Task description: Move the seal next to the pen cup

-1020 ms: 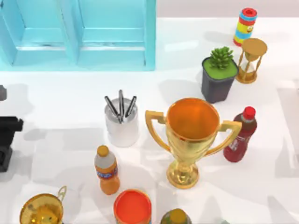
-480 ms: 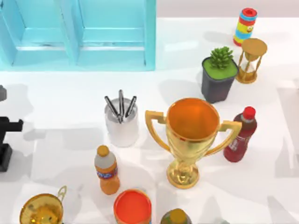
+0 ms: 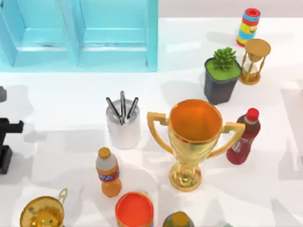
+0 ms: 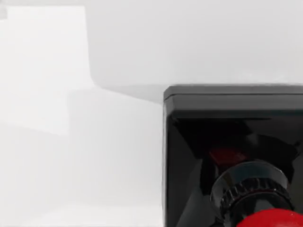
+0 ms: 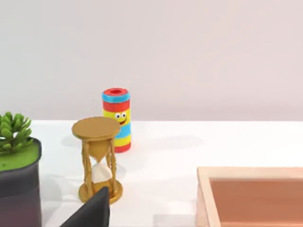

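Since 1 s ago the left gripper has slid further off, well left of the pen cup; its grasp is unclear, the seal looms beneath its wrist camera, so gripping comes next.

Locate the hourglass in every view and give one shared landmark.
Top view: hourglass at the back right, beside the plant pot.
Left wrist view: faces the seal up close instead.
Right wrist view: hourglass just before the striped toy cylinder.
Shared landmark: the striped toy cylinder.
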`<act>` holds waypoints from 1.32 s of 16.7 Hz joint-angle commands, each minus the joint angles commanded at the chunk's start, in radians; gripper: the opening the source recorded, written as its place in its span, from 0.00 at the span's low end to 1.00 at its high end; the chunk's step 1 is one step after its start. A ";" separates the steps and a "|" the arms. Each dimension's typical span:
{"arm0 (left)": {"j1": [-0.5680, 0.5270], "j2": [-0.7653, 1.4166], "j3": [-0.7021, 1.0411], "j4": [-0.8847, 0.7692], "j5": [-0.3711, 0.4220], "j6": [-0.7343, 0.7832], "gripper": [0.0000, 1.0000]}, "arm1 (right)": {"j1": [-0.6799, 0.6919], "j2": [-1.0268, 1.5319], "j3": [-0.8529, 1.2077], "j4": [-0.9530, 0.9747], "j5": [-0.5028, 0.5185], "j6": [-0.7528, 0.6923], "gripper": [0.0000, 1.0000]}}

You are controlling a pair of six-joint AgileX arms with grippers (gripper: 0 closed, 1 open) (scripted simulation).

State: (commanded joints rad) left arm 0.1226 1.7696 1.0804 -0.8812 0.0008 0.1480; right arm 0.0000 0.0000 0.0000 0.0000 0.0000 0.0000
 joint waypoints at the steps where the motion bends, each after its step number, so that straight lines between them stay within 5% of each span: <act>1: -0.012 0.001 0.013 -0.013 0.000 -0.012 0.00 | 0.000 0.000 0.000 0.000 0.000 0.000 1.00; 12: -0.436 -0.043 0.485 -0.536 0.000 -0.437 0.00 | 0.000 0.000 0.000 0.000 0.000 0.000 1.00; 22: -0.468 0.072 0.617 -0.545 0.000 -0.459 0.00 | 0.000 0.000 0.000 0.000 0.000 0.000 1.00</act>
State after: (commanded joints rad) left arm -0.3456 1.8417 1.6974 -1.4264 0.0009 -0.3112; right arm 0.0000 0.0000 0.0000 0.0000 0.0000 0.0000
